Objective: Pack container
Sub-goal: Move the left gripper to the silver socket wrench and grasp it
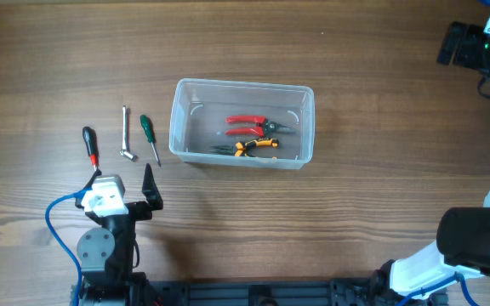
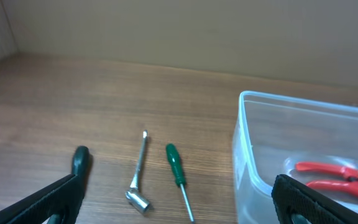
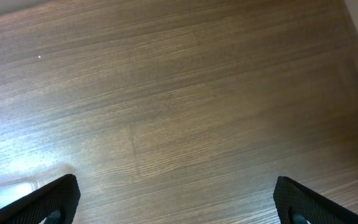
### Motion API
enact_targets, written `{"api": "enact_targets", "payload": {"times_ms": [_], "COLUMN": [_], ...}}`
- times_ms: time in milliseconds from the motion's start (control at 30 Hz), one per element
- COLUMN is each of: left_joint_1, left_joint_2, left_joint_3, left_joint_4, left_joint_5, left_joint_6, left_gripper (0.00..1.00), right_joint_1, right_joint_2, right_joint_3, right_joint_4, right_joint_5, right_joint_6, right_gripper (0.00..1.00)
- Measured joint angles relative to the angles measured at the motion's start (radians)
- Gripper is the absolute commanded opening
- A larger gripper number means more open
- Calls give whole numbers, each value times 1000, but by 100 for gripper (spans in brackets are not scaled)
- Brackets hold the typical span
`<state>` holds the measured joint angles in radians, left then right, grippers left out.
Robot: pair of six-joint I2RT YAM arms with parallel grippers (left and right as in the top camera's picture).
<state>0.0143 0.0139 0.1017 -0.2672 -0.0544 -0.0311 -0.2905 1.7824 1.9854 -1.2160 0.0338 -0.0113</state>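
Our left tool [image 1: 120, 177] is at the desk's [image 1: 356, 212] 7 o'clock, fingers spread wide, nothing between them. At its 11 o'clock lies a black-and-red screwdriver [image 1: 89, 144], at 12 a bent socket wrench [image 1: 126, 134], at 1 a green screwdriver [image 1: 149, 136]. Out at 2 stands the container [image 1: 242, 85], red pliers [image 1: 249, 125] and orange pliers [image 1: 253, 146] inside. Our right tool [image 3: 174, 182], far off at 2, gapes empty too.

A robot lab bench, it seems — wood-grain table [image 1: 339, 221], bare beige wall [image 2: 197, 31], blue-cabled robot arm [image 1: 100, 246], pliers [image 1: 253, 125] in a clear container [image 1: 245, 82].
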Motion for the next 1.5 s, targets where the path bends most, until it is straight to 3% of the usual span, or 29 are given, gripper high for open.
{"api": "enact_targets", "payload": {"times_ms": [100, 167, 267, 400, 433, 467, 533, 733, 767, 833, 867, 1000, 1167, 1500], "left_joint_1": [0, 0, 0, 0, 0, 0, 0, 19, 31, 72, 102, 159, 135, 127], "left_joint_2": [41, 166, 467, 930, 981, 1164, 1325, 1622, 1635, 1643, 1643, 1643, 1656, 1895], "left_joint_3": [46, 164, 472, 936, 985, 1134, 1217, 1229, 1229, 1229, 1229, 1229, 1229, 1229], "left_joint_4": [-43, -56, -160, -529, -558, -679, -736, -750, -747, -745, -743, -724, -669, -567], "left_joint_5": [1, 1, 1, 21, 24, 41, 77, 106, 105, 86, 77, 67, 72, 76], "left_joint_6": [-98, -110, -114, -75, -71, -57, -51, -48, -48, -45, -40, -33, 24, 159], "left_gripper": [100, 100, 100, 100, 100, 100, 100, 99, 96, 72, 70, 71, 74, 73], "right_joint_1": [0, 0, 0, 0, 0, 0, 0, 0, 0, 0, 0, 0, 0, 0], "right_joint_2": [0, 0, 1, 2, 2, 2, 2, 2, 2, 2, 2, 2, 2, 2], "right_joint_3": [0, 0, -1, -1, -1, -1, -1, -1, -1, -1, -1, -1, -1, -1], "right_joint_4": [-1, -3, 2, -2, -3, -2, -3, -3, -3, -3, -3, -3, -3, -3], "right_joint_5": [0, -1, -5, -8, -8, -8, -8, -7, -7, -7, -7, -8, -7, -7], "right_joint_6": [0, 0, 0, 0, 0, 0, 0, 0, 0, 0, 0, 0, 0, 0], "right_gripper": [100, 100, 100, 100, 100, 100, 100, 100, 100, 100, 100, 100, 100, 100]}}
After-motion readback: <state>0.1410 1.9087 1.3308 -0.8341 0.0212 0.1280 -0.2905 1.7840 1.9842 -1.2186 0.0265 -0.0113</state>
